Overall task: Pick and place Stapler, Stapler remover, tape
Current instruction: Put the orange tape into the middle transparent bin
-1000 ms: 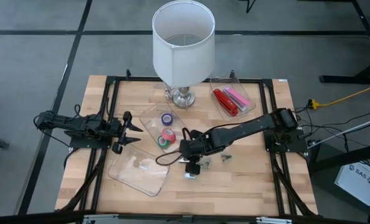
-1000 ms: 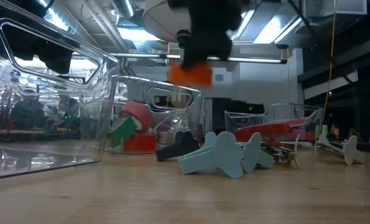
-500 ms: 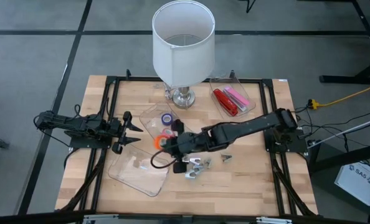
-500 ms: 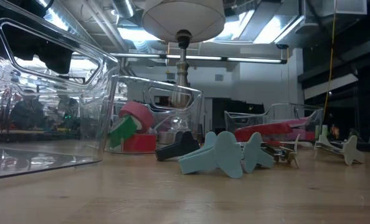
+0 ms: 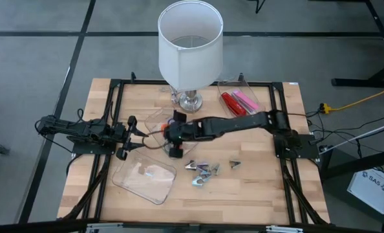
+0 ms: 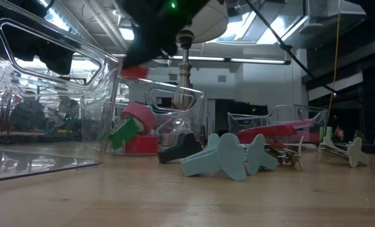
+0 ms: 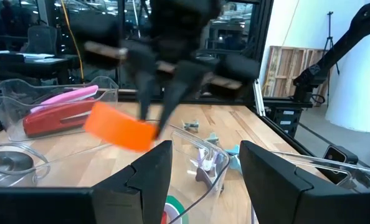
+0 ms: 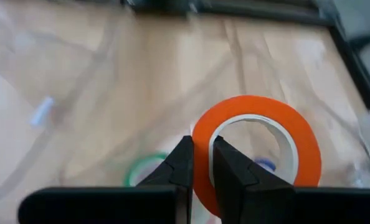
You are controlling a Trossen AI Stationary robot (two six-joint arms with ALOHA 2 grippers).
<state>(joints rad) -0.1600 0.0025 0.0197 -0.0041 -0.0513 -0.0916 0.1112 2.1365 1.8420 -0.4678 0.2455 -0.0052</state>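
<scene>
Right tool [image 8: 197, 163] pinched shut on the rim of the orange ring-shaped tape roll [image 8: 255, 149], ring hanging upright over the clear plastic tape bin [image 5: 154, 122], about 9 o'clock of tabletop centre; green roll [image 8: 142, 168] directly below; left tool [image 7: 200, 168] open, idle at 9 o'clock edge

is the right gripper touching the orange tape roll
Touching. The right wrist view shows the right gripper with its two fingers pinched on the wall of the orange tape roll, one inside the ring, one outside.

Orange tape [image 8: 255, 146], white lampshade [image 5: 190, 42]
</scene>
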